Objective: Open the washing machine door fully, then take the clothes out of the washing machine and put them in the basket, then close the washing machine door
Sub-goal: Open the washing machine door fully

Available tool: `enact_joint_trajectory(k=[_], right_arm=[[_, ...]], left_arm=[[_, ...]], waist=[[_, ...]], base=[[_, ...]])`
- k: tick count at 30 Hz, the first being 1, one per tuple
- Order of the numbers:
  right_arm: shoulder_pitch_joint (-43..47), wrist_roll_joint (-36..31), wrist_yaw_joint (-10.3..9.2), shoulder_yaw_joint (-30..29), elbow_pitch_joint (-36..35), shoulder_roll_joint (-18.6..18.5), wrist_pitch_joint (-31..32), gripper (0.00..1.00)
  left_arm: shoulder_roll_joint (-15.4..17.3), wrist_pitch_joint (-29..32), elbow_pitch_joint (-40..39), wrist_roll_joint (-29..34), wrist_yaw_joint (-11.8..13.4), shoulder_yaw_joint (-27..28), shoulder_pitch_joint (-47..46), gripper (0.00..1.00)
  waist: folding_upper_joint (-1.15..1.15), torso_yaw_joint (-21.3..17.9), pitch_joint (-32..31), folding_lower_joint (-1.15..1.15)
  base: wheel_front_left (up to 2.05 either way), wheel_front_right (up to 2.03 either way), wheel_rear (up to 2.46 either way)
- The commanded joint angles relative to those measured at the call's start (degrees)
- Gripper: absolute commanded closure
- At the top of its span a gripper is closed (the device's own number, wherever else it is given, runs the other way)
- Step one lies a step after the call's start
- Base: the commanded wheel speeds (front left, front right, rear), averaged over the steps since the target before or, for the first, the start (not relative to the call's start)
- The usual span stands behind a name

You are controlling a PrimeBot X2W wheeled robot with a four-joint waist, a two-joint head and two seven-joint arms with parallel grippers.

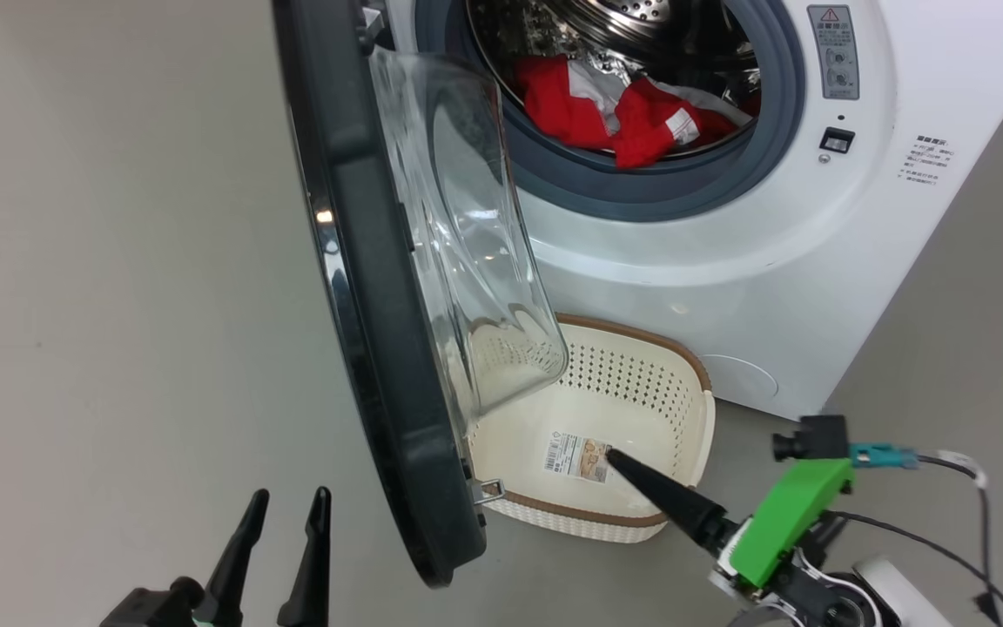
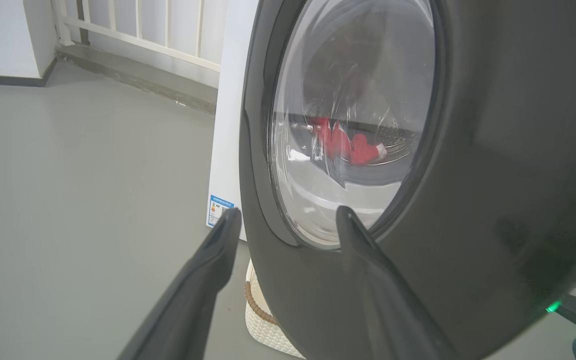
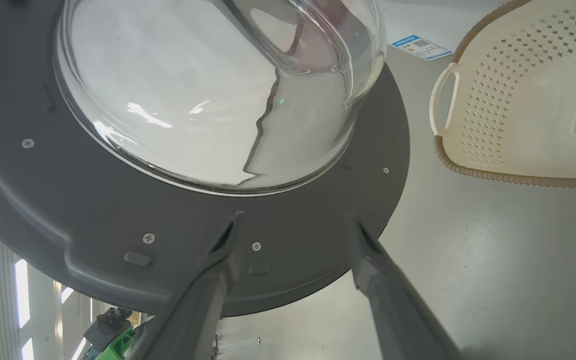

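Note:
The washing machine (image 1: 728,261) stands with its door (image 1: 362,287) swung out edge-on toward me, the glass bowl (image 1: 467,235) bulging right. Red and white clothes (image 1: 615,113) lie in the steel drum, also visible through the glass (image 2: 348,145). The cream basket (image 1: 632,409) sits on the floor below the door, holding nothing. My left gripper (image 1: 288,509) is open, low on the door's outer side; its fingers (image 2: 288,215) are both left of the black rim (image 2: 468,175) without touching. My right gripper (image 1: 619,461) hangs over the basket's near edge, open (image 3: 295,220), facing the door's grey inner frame (image 3: 293,175).
Bare grey floor (image 1: 101,305) spreads left of the door and right of the machine. Cables (image 1: 945,540) trail from my right arm. A white railing (image 2: 143,30) and step lie behind the machine. A blue sticker (image 2: 220,209) marks the machine's lower front.

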Motion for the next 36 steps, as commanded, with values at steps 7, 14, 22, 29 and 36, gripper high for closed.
enact_joint_trajectory(k=[7,14,22,29,36], right_arm=[[0.6,-7.7,0.44,2.6,-0.2,-3.6,-11.8,0.0],[-0.8,-15.9,0.44,9.3,3.0,-6.9,-23.2,0.0],[-5.2,-29.4,0.44,14.3,12.4,-8.1,-34.1,0.0],[-2.6,-46.9,0.44,2.5,8.8,-4.6,-34.2,0.0],[1.8,-62.5,0.44,-7.5,2.8,-0.9,-34.2,0.0]], left_arm=[[0.5,-0.5,-1.2,0.2,-0.3,2.7,-1.2,0.0],[0.5,-0.5,-1.1,0.2,-0.3,2.6,-1.3,0.0],[0.5,-0.5,-1.0,0.1,-0.3,2.6,-1.3,0.0],[0.5,-0.5,-1.1,-0.4,-0.3,2.7,-1.7,0.0],[0.5,-0.5,-0.9,-0.7,-0.3,2.7,-1.9,0.0]], waist=[[0.0,-1.0,0.3,0.0],[0.0,-1.3,0.3,0.0],[0.0,-1.3,0.5,0.0],[0.0,-1.4,1.0,0.0],[0.0,-1.2,1.0,0.0]], base=[[0.0,0.0,0.0],[0.0,0.0,0.0],[0.0,0.0,0.0],[0.0,0.0,0.0],[0.0,0.0,0.0]])
